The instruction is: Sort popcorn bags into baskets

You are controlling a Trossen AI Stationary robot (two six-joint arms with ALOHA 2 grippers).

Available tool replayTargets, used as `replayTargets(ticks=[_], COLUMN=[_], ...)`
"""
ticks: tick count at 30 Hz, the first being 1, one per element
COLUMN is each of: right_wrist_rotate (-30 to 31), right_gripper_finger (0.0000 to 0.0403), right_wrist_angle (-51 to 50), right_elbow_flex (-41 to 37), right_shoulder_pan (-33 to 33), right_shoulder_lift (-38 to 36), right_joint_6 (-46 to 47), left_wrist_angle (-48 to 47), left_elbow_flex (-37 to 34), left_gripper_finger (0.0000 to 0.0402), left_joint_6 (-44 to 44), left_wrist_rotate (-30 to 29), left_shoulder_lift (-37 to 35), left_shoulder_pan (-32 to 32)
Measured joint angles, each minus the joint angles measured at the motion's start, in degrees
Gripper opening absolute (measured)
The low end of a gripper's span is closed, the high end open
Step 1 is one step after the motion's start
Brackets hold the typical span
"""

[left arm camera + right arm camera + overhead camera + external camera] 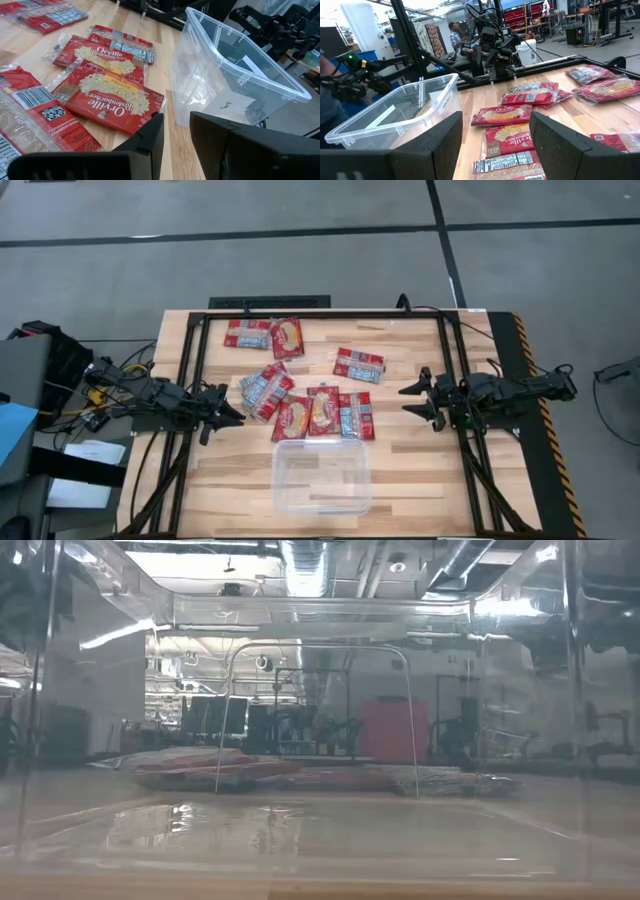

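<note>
Sorting had not begun: the popcorn bags [310, 405] lay mid-frame above the empty clear bin [322, 476]. Left gripper [226, 415] and right gripper [413, 398] flanked them, fingers spread, holding nothing. Next, likely, either must descend onto a packet.

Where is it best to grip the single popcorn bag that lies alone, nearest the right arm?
Probably by its free edge facing the right hand, from above. The lone popcorn bag lies flat on the table, touching no other packet.

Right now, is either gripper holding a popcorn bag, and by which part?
Nothing is held. The left gripper and right gripper are both open, apart from the popcorn bags.
</note>
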Motion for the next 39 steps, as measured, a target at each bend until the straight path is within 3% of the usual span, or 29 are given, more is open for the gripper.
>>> replayTargets(ticks=[10, 17, 28, 33, 39], right_wrist_rotate=[0.0, 0.0, 0.1, 0.0, 0.2], right_gripper_finger=[0.0255, 0.0255, 0.0255, 0.0255, 0.0255], right_wrist_angle=[0.0, 0.0, 0.0, 0.0, 1.0], right_elbow_flex=[0.0, 0.0, 0.0, 0.0, 0.0], right_shoulder_pan=[0.0, 0.0, 0.0, 0.0, 0.0], right_shoulder_lift=[0.0, 0.0, 0.0, 0.0, 0.0], right_joint_6=[0.0, 0.0, -4.4, -4.4, -4.6], left_wrist_angle=[1.5, 7.2, 11.3, 19.6, 37.4], left_elbow_flex=[-0.1, -0.4, -0.2, -0.1, 0.0], left_gripper_finger=[0.0082, 0.0082, 0.0082, 0.0085, 0.0139], left_joint_6=[0.0, -1.8, -16.2, -17.6, -6.9], left_wrist_rotate=[-1.5, -9.2, -22.7, -28.4, -28.6], left_shoulder_lift=[0.0, 0.0, 0.0, 0.0, 2.9], left_shoulder_pan=[0.0, 0.0, 0.0, 0.0, 0.0])
